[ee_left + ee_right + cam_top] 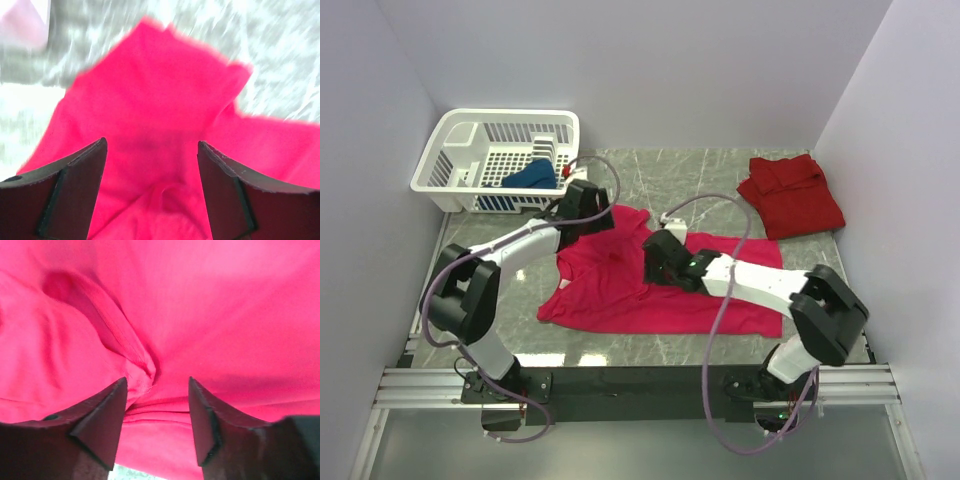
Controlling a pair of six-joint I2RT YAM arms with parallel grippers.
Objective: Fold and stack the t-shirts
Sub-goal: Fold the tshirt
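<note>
Magenta t-shirt lay spread beneath both; left gripper wide over far-left edge, right gripper wide mid-shirt, nothing held.

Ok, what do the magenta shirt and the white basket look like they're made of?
Magenta shirt: soft matte cloth, probably a thin knit, since it lies limp with creases and a stitched seam shows in the right wrist view. Basket: likely rigid moulded plastic, given its uniform white lattice walls and smooth rim.

We are looking at a plain, bright magenta t-shirt lying on a grey-green table veined with white. Right of it a darker red t-shirt is showing, and left of it a dark blue t-shirt is sitting inside a white lattice basket.
</note>
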